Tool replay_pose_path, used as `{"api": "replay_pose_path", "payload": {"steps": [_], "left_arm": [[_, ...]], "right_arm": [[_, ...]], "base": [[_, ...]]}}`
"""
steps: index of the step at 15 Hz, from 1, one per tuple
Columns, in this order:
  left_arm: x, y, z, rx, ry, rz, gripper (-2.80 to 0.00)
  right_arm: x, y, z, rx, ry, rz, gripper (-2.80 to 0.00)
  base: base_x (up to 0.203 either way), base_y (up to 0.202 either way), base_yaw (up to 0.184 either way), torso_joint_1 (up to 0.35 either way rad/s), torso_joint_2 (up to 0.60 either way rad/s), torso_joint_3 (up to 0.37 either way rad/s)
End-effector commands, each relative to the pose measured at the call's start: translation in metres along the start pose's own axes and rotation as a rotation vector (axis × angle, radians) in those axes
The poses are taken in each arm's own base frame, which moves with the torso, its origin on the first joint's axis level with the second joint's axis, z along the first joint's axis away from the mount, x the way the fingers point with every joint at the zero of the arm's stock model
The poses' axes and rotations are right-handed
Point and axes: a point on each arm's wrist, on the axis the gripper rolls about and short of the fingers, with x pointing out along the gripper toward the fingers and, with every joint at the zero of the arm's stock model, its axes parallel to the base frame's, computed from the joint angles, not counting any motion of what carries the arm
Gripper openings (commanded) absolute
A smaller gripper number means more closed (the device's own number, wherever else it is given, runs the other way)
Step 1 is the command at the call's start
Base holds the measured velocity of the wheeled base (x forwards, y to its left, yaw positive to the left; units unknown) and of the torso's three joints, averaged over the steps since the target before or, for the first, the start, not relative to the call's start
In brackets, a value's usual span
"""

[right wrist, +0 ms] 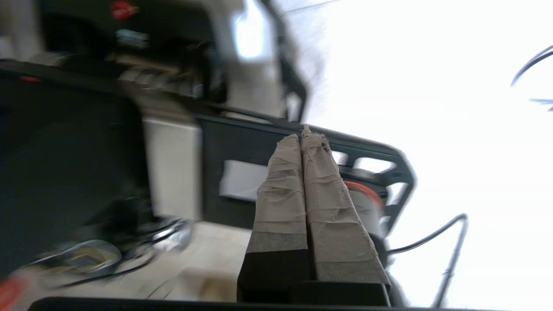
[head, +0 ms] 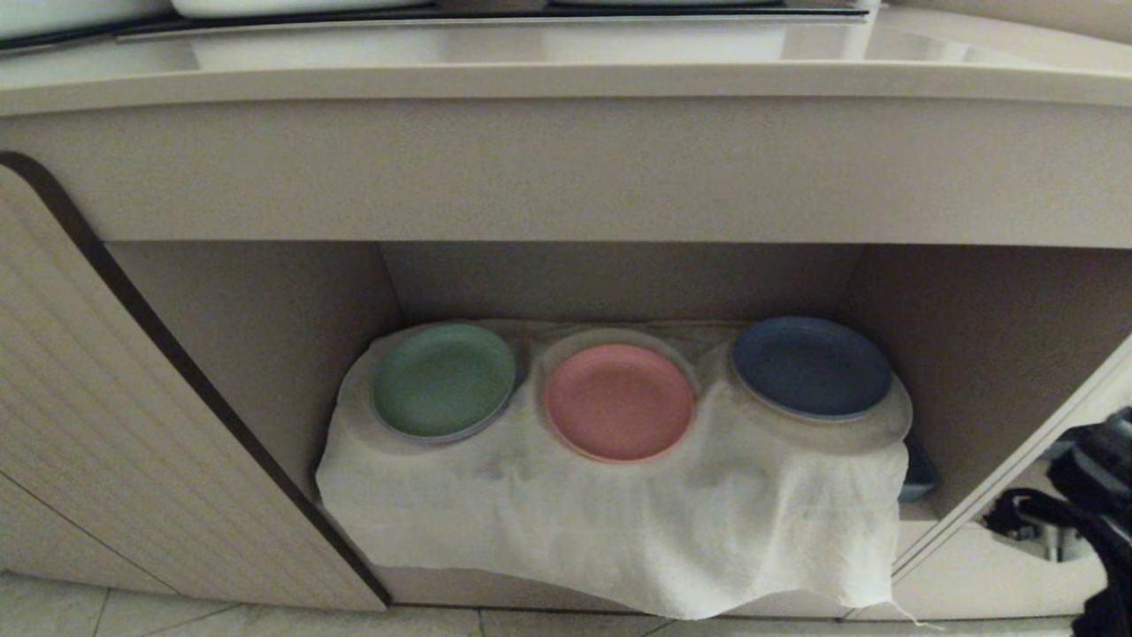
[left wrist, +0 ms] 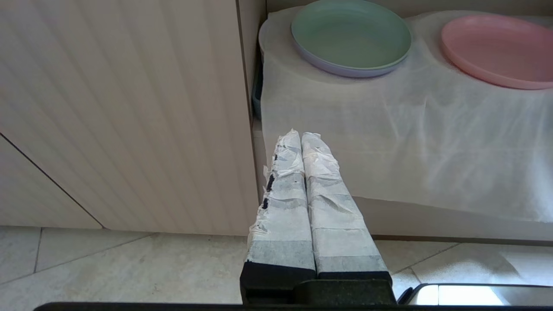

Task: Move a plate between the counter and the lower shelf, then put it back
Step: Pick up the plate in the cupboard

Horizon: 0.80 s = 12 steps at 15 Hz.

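Note:
The salmon-pink plate (head: 619, 401) lies flat on the cloth-covered lower shelf (head: 619, 522), between a green plate (head: 442, 379) and a dark blue plate (head: 811, 365). The left wrist view shows the pink plate (left wrist: 497, 49) too. The counter (head: 566, 75) runs above the niche. My left gripper (left wrist: 301, 134) is shut and empty, low by the cabinet door, short of the cloth's hanging edge. My right gripper (right wrist: 304, 134) is shut with nothing in it and points away from the shelf at blurred dark equipment. Only a dark part of the right arm (head: 1092, 495) shows at the head view's right edge.
An open ribbed cabinet door (head: 133, 425) stands at the left of the niche. The cloth hangs over the shelf's front edge down toward the tiled floor (left wrist: 129, 268). White pots sit at the counter's far edge (head: 265, 7). Cables and a dark frame (right wrist: 367, 160) lie near the right gripper.

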Motion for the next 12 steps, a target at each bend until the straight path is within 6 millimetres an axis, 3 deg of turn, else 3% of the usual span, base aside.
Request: {"api": "replay_pose_path", "payload": {"steps": [1,6,12], "left_arm": [[0.000,0.000,0.000,-0.002,0.000,0.000,-2.80],[0.000,0.000,0.000,-0.001,0.000,0.000,-2.80],[0.000,0.000,0.000,-0.001,0.000,0.000,-2.80]], "right_arm": [[-0.007,-0.007,-0.031,-0.013,-0.136,0.001,-2.80],[0.010,-0.019,-0.072,-0.027,-0.597,0.047,-2.80],[0.039,-0.030,-0.114,-0.013,-0.952,0.023,-2.80]], "base": [[0.000,0.000,0.000,0.000,0.00,0.000],[0.000,0.000,0.000,0.000,0.00,0.000],[0.000,0.000,0.000,0.000,0.00,0.000]]}}
